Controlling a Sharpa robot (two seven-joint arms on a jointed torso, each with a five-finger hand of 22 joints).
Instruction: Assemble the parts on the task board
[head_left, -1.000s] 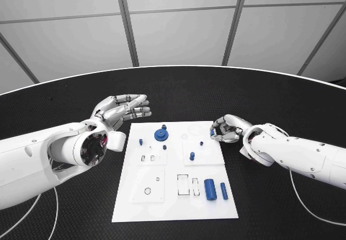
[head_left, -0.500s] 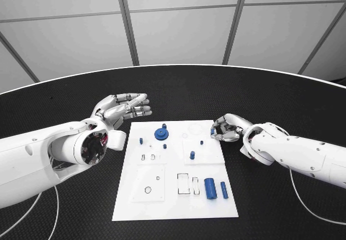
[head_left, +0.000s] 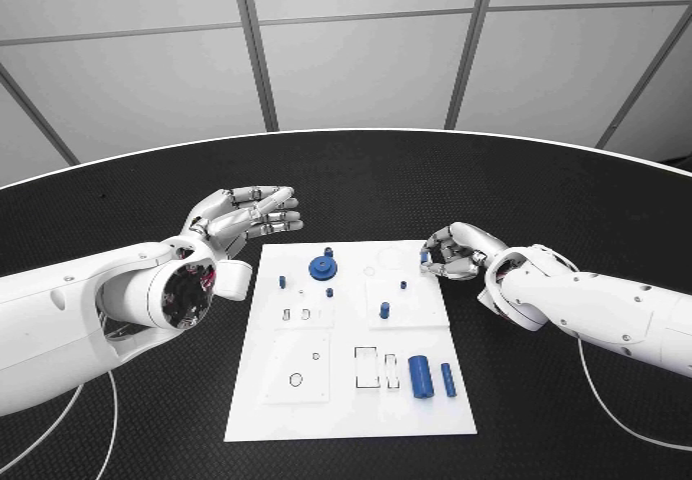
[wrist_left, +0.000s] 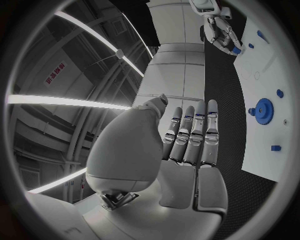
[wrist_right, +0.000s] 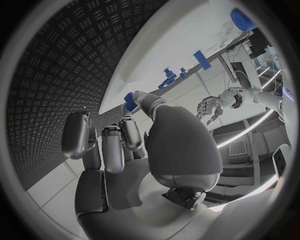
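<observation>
Right hand (head_left: 459, 253) of mine sits at the far right corner of the task board (head_left: 353, 400), fingers curled around a small blue part (head_left: 426, 257) pinched at the fingertips. Left hand (head_left: 245, 215) hangs above the table beyond the board's far left corner, fingers apart and stretched out, holding nothing. Between my two hands, on the board, sits a blue gear (head_left: 323, 268); nearer my body lie two blue cylinders (head_left: 420, 377)

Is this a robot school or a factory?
Probably a robot test lab. A white task board with small blue parts lies on a black table, grey panel walls stand behind, and two robot hands, left and right, reach over it.
</observation>
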